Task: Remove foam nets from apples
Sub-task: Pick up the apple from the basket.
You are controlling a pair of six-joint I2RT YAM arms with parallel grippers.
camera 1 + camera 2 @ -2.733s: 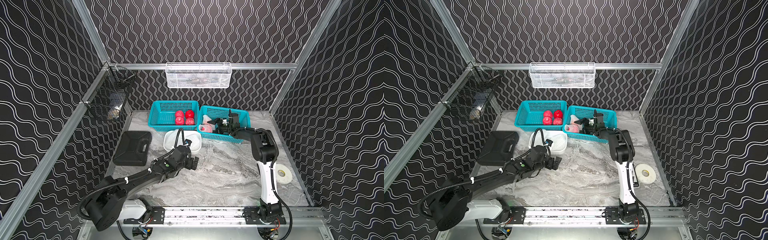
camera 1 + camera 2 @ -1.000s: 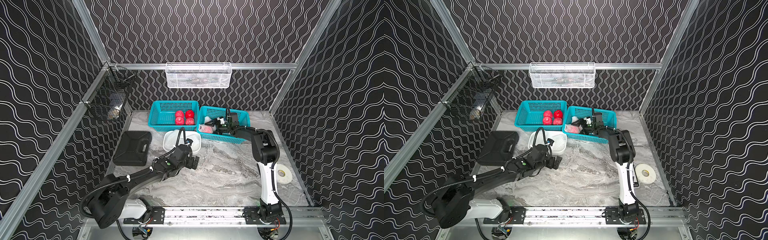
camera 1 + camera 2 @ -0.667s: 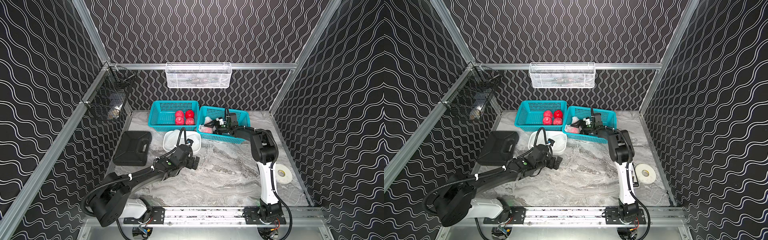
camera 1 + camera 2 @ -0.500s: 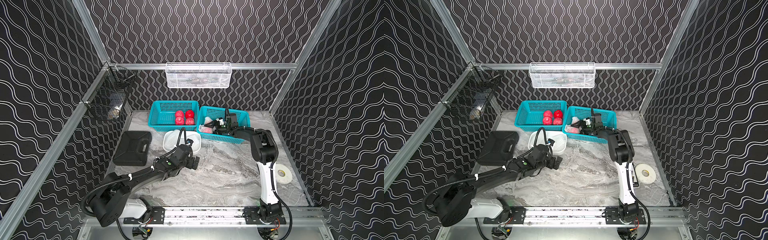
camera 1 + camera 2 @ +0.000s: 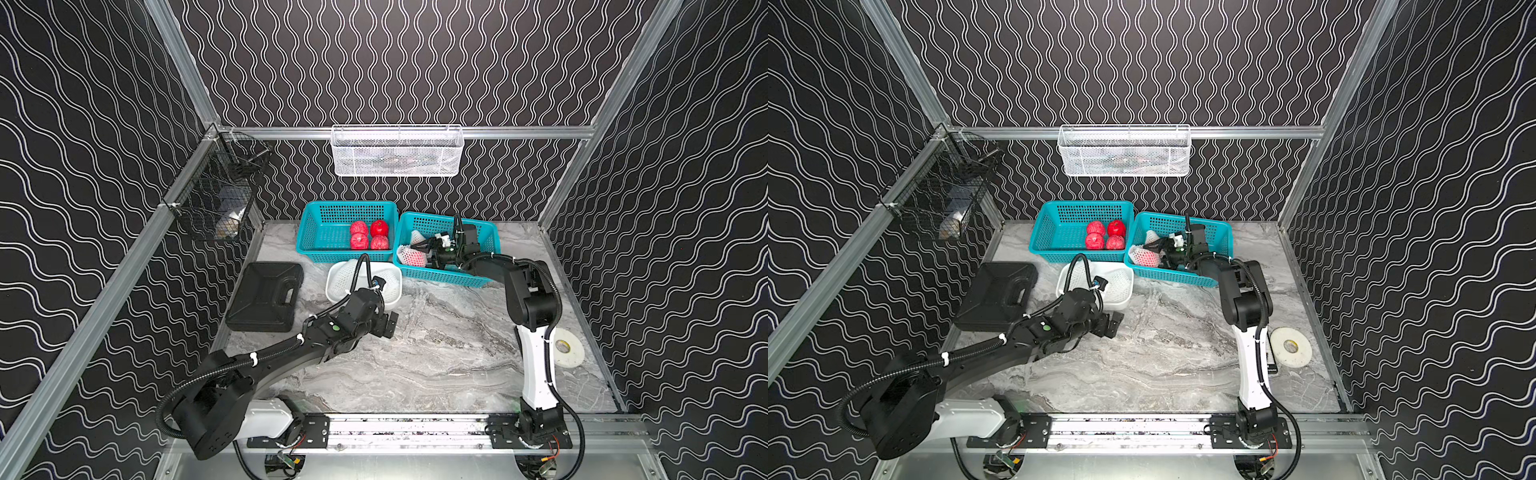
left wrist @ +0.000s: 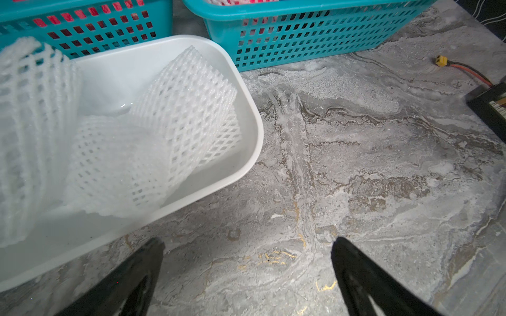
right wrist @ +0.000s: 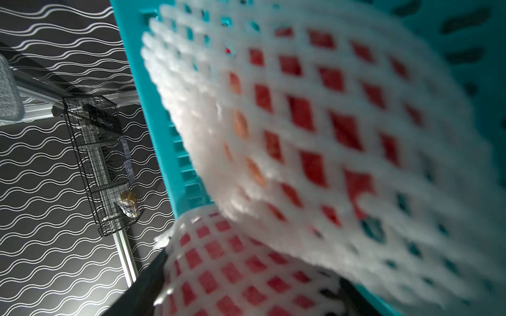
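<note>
Several bare red apples point(image 5: 370, 235) lie in the left teal basket point(image 5: 309, 232). In the right teal basket point(image 5: 449, 278) my right gripper point(image 5: 430, 251) reaches to a net-wrapped apple point(image 5: 410, 257). The right wrist view shows that apple in its foam net point(image 7: 219, 260) filling the gap between both fingers, with my right gripper point(image 7: 252, 270) shut on it. A second netted apple point(image 7: 315, 123) leans just beyond. Empty foam nets point(image 6: 169, 131) lie in the white tub point(image 6: 254, 131). My left gripper point(image 6: 247, 243) hangs open and empty over the marble beside the tub, seen in both top views point(image 5: 1111, 324).
A black case point(image 5: 266, 295) lies at the left, a tape roll point(image 5: 565, 347) at the right edge. A white wire basket point(image 5: 397, 151) hangs on the back wall, a black wire basket point(image 5: 216, 199) on the left rail. A battery with cable point(image 6: 490, 104) lies by the tape roll.
My right gripper has pushed further left inside the right basket and its jaws have narrowed onto the netted apple. The left arm has barely moved and stays open.
</note>
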